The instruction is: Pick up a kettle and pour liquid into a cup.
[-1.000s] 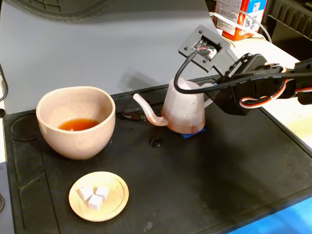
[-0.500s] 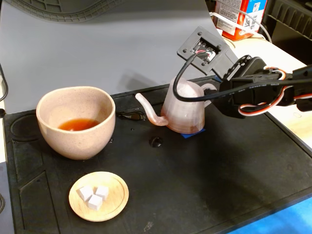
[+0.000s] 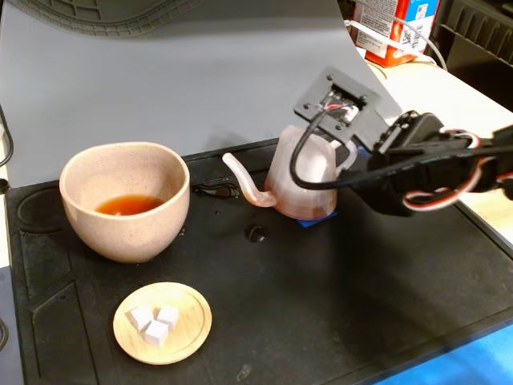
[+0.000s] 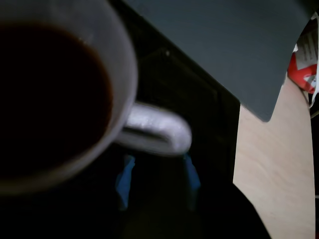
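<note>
Fixed view: kettle [image 3: 303,188] stands upright on the black mat [image 3: 337,305], toward the mat's back edge and right of centre, on a small blue patch [image 3: 309,223]. Its spout [image 3: 244,180] points left at the cup [image 3: 126,200]. The cup sits near the mat's left edge, well apart from the kettle, with a shallow pool of reddish-brown liquid [image 3: 128,204] at the bottom.

The arm [image 3: 433,164] comes in from the right edge, its gripper [image 3: 346,164] at the kettle's handle side, right against the body. The fingertips are hidden behind the kettle and the camera mount, so can't tell from this view whether the jaws are spread or clamped on the handle.

Wrist view: kettle rim [image 4: 124,64] and white loop handle [image 4: 157,132] fill the left half, close up, dark liquid [image 4: 50,94] inside; the two blue fingertips show there, apart, just below the handle.

A wooden dish [image 3: 163,323] with three white cubes [image 3: 155,323] sits near the mat's front-left corner.
</note>
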Controlling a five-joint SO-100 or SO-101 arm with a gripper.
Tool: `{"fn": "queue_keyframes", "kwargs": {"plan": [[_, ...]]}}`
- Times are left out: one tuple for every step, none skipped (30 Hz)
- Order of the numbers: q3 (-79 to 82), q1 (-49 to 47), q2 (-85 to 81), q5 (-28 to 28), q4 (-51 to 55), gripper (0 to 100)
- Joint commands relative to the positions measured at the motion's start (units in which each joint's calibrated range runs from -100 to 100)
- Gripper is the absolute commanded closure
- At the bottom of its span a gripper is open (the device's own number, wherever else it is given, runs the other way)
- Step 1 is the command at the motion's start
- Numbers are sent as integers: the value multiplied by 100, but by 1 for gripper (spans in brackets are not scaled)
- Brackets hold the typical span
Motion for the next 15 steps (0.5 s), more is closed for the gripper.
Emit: {"fn": "queue_keyframes", "kwargs": {"plan": [[558,34,-826,-19,-20,87],[830,41,-1022,-19,-20,87],[1139,41,-1278,-24,-20,87],[1502,56,-1568,-24,-20,87],[1883,87,-1875,-24,-20,87],[2264,87,-2319,-24,-20,87],[2700,87,-2873,-29,-20,89],[3172,87,-3522,-129,-20,96],[3780,26,-4375,-470,-29,99],[4215,26,-5160,-643,-29,99],[4542,26,-5749,-858,-20,99],[4751,26,-6064,-1000,-20,99],[4923,26,-6312,-1158,-20,99],[5005,26,-6406,-1210,-20,99],[5349,26,-6704,-1368,-20,99]]}}
